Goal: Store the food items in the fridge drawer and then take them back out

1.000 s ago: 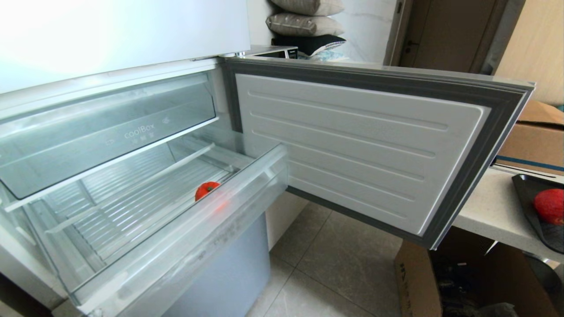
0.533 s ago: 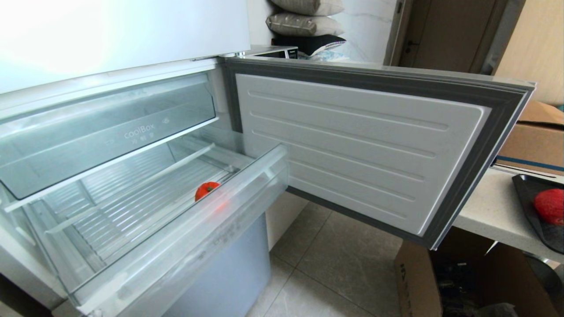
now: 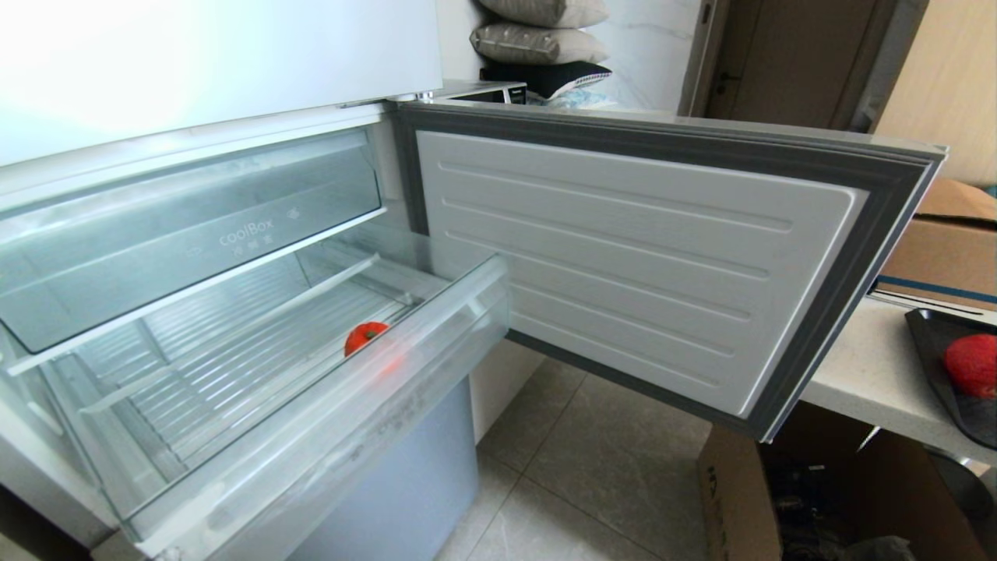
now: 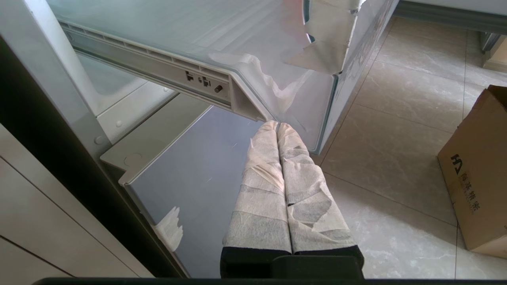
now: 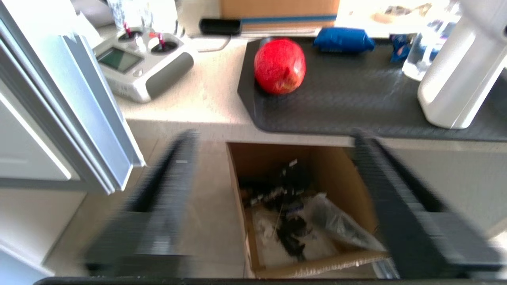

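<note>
"coolBox" on clear bin [image 3: 187,234]

Left gripper [image 4: 277,126]: taped fingers pressed together, pointed down.
Right gripper [image 5: 273,136]: fingers spread wide apart, nothing between.

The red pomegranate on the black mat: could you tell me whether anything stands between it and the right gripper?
Nothing visible does: the right gripper, open, faces the red pomegranate across bare counter edge.

Bright daylight, glare on the upper fridge door [image 3: 195,54]; right hand [image 5: 273,136] motion-blurred.
</note>
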You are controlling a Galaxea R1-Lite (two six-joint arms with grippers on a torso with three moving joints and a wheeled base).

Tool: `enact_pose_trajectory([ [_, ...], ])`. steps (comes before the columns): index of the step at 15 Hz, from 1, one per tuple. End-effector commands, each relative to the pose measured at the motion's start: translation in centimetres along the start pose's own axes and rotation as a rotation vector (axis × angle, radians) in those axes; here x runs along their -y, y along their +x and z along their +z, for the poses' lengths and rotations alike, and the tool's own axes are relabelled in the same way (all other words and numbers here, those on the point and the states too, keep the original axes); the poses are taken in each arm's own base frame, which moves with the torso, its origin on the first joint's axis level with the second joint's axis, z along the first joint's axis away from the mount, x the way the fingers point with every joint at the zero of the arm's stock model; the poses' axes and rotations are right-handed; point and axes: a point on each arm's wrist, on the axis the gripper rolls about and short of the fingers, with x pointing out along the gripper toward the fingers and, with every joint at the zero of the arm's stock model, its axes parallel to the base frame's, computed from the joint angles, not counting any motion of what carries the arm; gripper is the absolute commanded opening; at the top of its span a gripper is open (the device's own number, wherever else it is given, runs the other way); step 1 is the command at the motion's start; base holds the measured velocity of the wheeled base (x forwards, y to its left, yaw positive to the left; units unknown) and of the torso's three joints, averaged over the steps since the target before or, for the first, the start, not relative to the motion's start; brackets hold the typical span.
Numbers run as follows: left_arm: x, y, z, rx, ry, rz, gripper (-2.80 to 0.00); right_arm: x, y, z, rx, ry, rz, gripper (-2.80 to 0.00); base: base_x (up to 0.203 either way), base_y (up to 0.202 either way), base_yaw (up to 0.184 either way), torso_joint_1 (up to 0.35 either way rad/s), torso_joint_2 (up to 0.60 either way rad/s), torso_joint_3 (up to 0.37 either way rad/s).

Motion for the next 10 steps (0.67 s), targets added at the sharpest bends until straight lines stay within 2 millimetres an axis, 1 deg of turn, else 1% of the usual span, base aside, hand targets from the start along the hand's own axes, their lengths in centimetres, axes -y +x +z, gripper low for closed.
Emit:
enact_pose_trajectory([
  [1,0.0,0.0,0.0,-0.001,0.0,0.001,-2.8,0.0,0.5,0.0,-0.04,-0.001,-0.001,-2.8,0.0,0.0,0.0,0.0,0.0,0.0],
  [2,0.0,0.0,0.0,0.0,0.0,0.001,-2.8,-0.1,1.2,-0.2,-0.087,0.004,-0.006,-2.8,0.0,0.0,0.0,0.0,0.0,0.0],
  [5,0.0,0.0,0.0,0.0,0.0,0.001,-2.8,-0.3,4.1,-0.1,-0.229,0.076,-0.024,-2.8,0.0,0.0,0.0,0.0,0.0,0.0],
  [6,0.0,0.0,0.0,-0.001,0.0,0.001,-2.8,-0.3,5.0,-0.1,-0.262,0.101,-0.031,-2.8,0.0,0.0,0.0,0.0,0.0,0.0],
  [9,0.0,0.0,0.0,0.0,0.0,0.001,-2.8,-0.4,6.7,-0.2,-0.312,0.117,-0.043,-2.8,0.0,0.0,0.0,0.0,0.0,0.0],
  [10,0.0,0.0,0.0,-0.001,0.0,0.001,-2.8,-0.3,7.3,0.1,-0.308,0.118,-0.055,0.0,0.0,0.0,0.0,0.0,0.0,0.0],
])
